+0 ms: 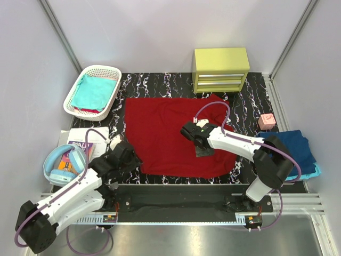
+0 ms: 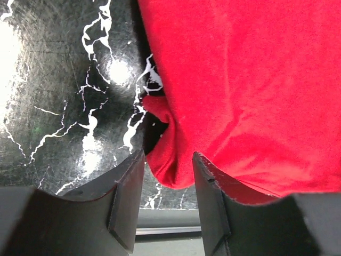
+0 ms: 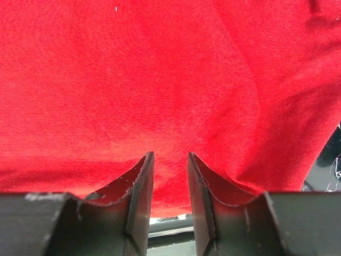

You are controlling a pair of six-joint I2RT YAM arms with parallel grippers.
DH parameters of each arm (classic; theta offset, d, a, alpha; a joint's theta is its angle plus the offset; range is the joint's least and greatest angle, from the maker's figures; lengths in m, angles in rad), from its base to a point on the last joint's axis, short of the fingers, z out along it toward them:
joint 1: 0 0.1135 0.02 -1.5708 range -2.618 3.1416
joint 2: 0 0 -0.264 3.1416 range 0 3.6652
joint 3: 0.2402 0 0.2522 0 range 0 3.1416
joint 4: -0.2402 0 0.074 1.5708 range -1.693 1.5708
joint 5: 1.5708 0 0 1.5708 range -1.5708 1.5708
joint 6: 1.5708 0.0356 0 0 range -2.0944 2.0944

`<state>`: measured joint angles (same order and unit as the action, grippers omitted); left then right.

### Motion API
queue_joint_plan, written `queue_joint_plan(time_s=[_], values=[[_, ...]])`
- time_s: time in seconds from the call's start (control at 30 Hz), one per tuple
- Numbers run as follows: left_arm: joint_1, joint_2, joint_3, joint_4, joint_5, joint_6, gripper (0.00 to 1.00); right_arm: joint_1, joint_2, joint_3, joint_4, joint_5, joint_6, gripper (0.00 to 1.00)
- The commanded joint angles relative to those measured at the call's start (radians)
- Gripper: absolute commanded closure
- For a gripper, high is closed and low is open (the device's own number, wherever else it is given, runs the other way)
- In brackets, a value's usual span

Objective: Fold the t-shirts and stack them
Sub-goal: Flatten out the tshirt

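The dark red t-shirt [image 1: 165, 136] lies spread flat on the black marbled mat. My left gripper [image 1: 130, 156] is at its near left edge. In the left wrist view the left gripper [image 2: 168, 156] is open, and a rounded fold of the red shirt's edge [image 2: 169, 160] sits between the fingertips, unclamped. My right gripper [image 1: 202, 146] hovers over the shirt's right half; in the right wrist view the right gripper [image 3: 170, 156] is open, with only flat red cloth [image 3: 160, 80] below. A teal t-shirt [image 1: 95, 90] lies in the basket. A navy t-shirt [image 1: 293, 146] rests on a light blue one [image 1: 315, 172] at the right.
A white lattice basket [image 1: 72, 101] stands at the back left and a yellow drawer cabinet [image 1: 221, 68] at the back. A small pink block [image 1: 266, 121] sits right of the shirt. Blue headphones [image 1: 61, 162] on a booklet [image 1: 80, 145] lie at the left edge.
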<state>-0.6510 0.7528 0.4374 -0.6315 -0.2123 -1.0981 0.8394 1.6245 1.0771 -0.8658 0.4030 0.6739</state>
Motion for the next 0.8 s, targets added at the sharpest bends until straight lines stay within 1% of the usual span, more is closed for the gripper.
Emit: queue_joint_plan(time_s=[0.0, 0.13, 0.2, 0.5, 0.77], values=[[0.033, 0.028, -0.005, 0.078, 0.031, 0.014, 0.56, 0.003, 0.002, 0.026, 0.002, 0.037, -0.002, 0.61], [0.065, 0.048, -0.003, 0.101, 0.050, 0.037, 0.58, 0.001, -0.003, 0.024, -0.004, 0.045, -0.002, 0.61], [0.076, 0.062, 0.000, 0.113, 0.059, 0.043, 0.61, 0.003, -0.006, 0.023, -0.006, 0.046, -0.002, 0.61], [0.079, 0.082, -0.008, 0.135, 0.082, 0.047, 0.75, 0.001, -0.005, 0.020, -0.009, 0.051, -0.004, 0.61], [0.080, 0.080, -0.019, 0.136, 0.088, 0.038, 0.82, 0.003, 0.003, 0.026, -0.009, 0.053, -0.007, 0.62]])
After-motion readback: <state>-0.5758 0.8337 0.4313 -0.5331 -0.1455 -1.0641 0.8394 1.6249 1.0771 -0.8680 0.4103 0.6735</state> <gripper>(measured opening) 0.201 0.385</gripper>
